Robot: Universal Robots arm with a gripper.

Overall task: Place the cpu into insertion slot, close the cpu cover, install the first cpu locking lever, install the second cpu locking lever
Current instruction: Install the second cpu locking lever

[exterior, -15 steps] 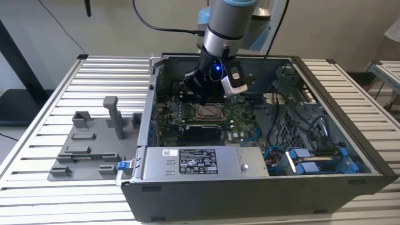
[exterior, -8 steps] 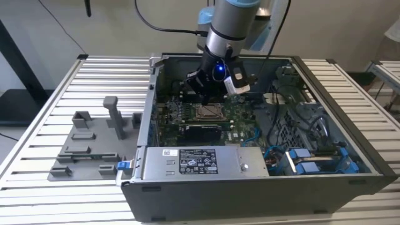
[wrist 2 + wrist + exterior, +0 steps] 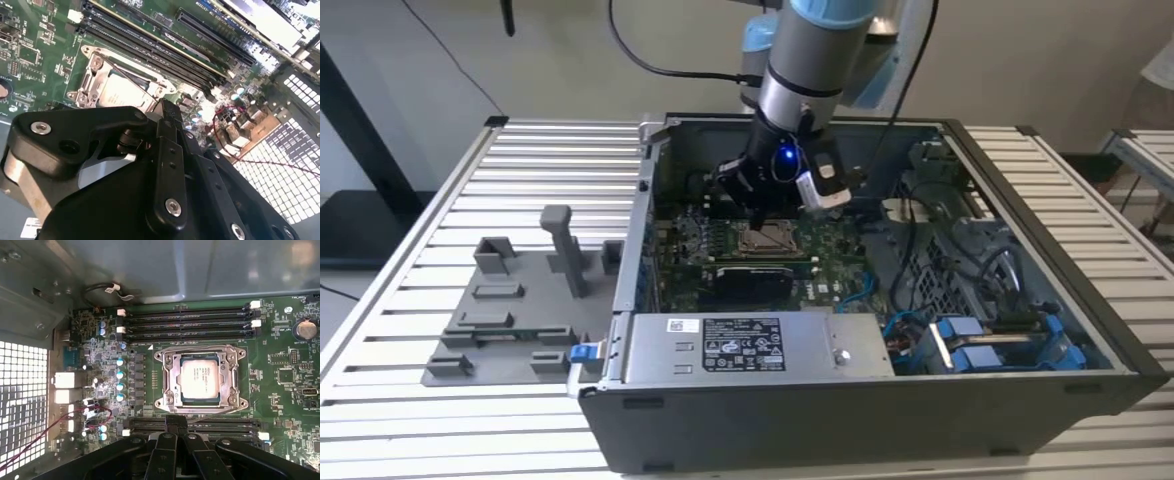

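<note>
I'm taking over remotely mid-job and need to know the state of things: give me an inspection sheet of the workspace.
Surface: slatted metal table, carrying an open computer case.
Job's things: cpu lies in the insertion slot; cpu cover sits flat around it. Locking levers can be made out.
Clutter: grey fixture plate with upright blocks, at the exterior view's left of the case.
Claw: claw hangs above the socket, holding nothing visible.
Cables: red wires by the case wall; blue cables near the drive bays.
Surroundings: another slatted table at the exterior view's right; plain wall behind.
</note>
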